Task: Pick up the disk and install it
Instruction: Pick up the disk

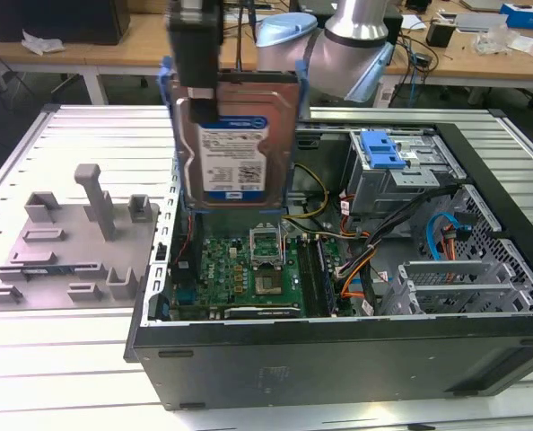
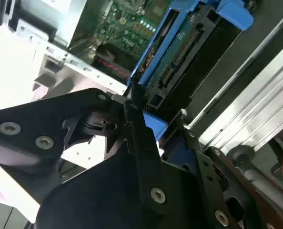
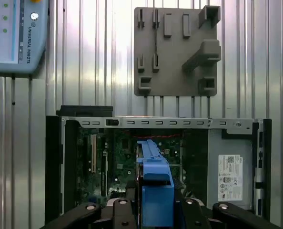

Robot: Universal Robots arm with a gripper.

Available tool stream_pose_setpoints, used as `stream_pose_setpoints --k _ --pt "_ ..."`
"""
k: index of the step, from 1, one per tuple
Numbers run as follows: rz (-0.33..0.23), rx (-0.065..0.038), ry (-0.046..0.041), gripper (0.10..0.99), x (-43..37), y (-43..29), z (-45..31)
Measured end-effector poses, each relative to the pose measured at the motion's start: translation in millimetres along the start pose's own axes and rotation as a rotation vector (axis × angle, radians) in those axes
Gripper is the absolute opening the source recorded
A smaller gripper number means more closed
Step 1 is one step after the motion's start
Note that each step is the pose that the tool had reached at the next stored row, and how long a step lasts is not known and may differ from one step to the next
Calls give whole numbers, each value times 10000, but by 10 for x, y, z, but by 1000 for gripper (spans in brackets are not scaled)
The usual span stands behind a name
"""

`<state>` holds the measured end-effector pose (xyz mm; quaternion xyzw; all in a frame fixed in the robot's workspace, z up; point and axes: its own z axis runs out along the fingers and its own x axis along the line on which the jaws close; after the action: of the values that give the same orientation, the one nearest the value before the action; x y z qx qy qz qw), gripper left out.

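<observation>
The disk (image 1: 235, 144), a silver hard drive with a white-and-blue label in a blue carrier bracket, hangs upright in the air above the open computer case (image 1: 338, 346). My gripper (image 1: 197, 90) is shut on its upper edge, towards the exterior view's left. In the first wrist view the blue bracket (image 3: 153, 174) runs edge-on between my black fingers (image 3: 127, 210), over the motherboard. In the second wrist view the disk's connector end (image 2: 179, 52) sticks out past the gripper (image 2: 148, 121).
Inside the case are a green motherboard (image 1: 249, 269), cables, and a grey drive cage with a blue latch (image 1: 383, 151) at the exterior view's right. A grey fixture plate (image 1: 69, 242) with pegs lies beside the case on the slatted metal table (image 1: 51, 368).
</observation>
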<state>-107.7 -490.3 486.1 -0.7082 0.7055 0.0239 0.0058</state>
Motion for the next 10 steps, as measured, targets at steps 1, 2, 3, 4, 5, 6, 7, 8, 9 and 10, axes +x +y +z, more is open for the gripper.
stream_pose_setpoints --k 1,2,3,4,5,6,7,8,9,10 --pt "1 -5 -1 365 78 -157 -7" --pt "0 -9 0 365 136 -266 -13" --pt "2 -11 -1 365 162 -313 -15" --pt "1 -13 -1 365 187 -358 -17" --pt "0 -16 0 365 224 -419 -20" --pt "3 -18 0 365 257 -473 -23" --pt "1 -19 0 365 281 -511 -25" --pt "1 -20 -1 365 318 -571 -27" --pt "3 -21 -1 365 344 -612 -29" --pt "1 -23 0 365 368 -654 -32"
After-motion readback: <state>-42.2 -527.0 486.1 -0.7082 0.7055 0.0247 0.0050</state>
